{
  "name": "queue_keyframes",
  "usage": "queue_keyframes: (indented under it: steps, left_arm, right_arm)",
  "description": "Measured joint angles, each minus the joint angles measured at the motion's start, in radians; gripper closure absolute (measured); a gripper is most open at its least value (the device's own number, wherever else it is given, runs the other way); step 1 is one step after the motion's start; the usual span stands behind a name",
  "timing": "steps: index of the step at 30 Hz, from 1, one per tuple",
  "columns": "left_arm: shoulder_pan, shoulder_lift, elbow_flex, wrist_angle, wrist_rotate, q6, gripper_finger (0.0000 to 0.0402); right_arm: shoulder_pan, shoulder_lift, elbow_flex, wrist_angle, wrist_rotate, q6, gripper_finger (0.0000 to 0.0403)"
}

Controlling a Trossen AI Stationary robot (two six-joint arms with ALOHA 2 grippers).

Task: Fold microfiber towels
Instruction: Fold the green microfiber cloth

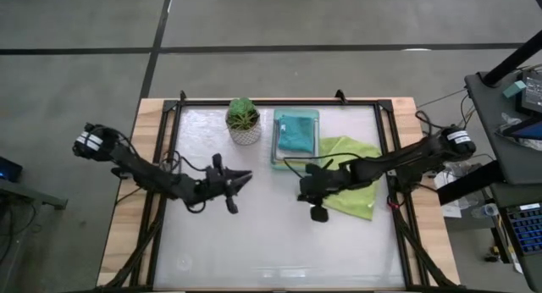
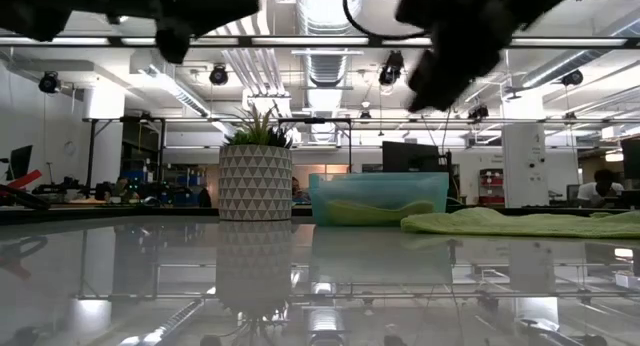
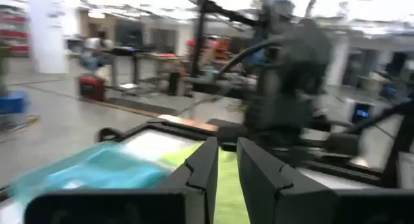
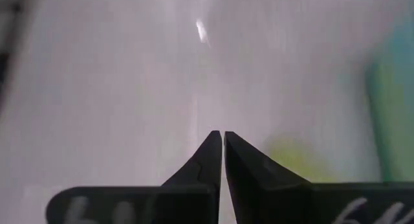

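Right claw [image 1: 302,194] closed, tips touching, nothing between them; hovering above bare tabletop [image 1: 254,234] just beside the near-left edge of the lime green towel [image 1: 351,185]. Same closed tips in right wrist view [image 4: 222,141], over pale surface. Left claw [image 1: 243,179] nearly closed, narrow gap between fingers [image 3: 206,169], holding nothing; raised over tabletop centre-left, pointing toward the right arm. Lime green towel flat, spread on the right half of the tabletop, partly under the right arm, touching the mint-green tray [image 1: 275,145]. Teal towel [image 1: 295,132] lying folded in that tray. Potted plant [image 1: 244,121] just left of tray, at far edge. Other towels partly seen under the teal one.
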Motion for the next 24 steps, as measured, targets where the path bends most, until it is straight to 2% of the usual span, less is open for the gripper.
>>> queue_keyframes:
  steps: [3,7,13,17,24]
  left_arm:
    - [-0.012,0.061,0.042,-0.048,0.063,-0.001,0.0357]
    - [-0.011,0.139,0.069,-0.054,0.076,0.05,0.0357]
    - [-0.008,0.195,0.087,-0.054,0.071,0.083,0.0357]
    - [0.003,0.192,0.09,-0.048,0.07,0.119,0.0357]
    - [0.05,0.163,0.135,-0.044,0.061,0.334,0.0357]
  right_arm:
    - [0.024,-0.001,0.029,-0.229,0.01,0.114,0.039]
    - [0.049,0.0,0.014,-0.339,-0.001,0.142,0.039]
    - [0.049,0.001,0.007,-0.523,0.002,0.314,0.0382]
    - [0.049,0.001,0.005,-0.531,0.003,0.384,0.0344]
    - [0.024,0.002,-0.001,-0.488,0.023,0.421,0.0237]
